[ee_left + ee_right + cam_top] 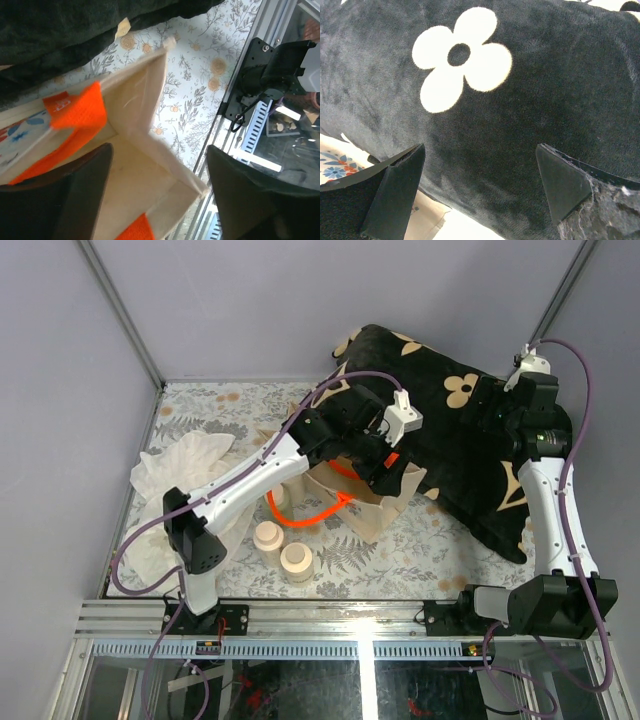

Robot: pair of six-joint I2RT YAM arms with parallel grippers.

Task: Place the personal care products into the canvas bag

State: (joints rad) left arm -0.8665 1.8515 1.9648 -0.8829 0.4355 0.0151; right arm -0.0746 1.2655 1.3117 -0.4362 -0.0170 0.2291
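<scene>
The canvas bag (372, 502) stands mid-table with an orange handle (300, 516) hanging out toward the left. My left gripper (385, 470) hovers over the bag's mouth, open and empty. In the left wrist view the gripper (159, 150) spans a corner of the bag (135, 165). Two cream-capped bottles (267, 536) (296, 562) stand in front of the bag, and a third (281, 496) is partly hidden by the left arm. I see no fourth bottle. My right gripper (484, 400) is open and empty over the black cloth (460, 440), also seen in the right wrist view (480, 147).
A crumpled white plastic bag (185, 470) lies at the left. The black flower-marked cloth (520, 100) covers the back right, its edge beside the bag. The metal rail (330, 615) runs along the near edge.
</scene>
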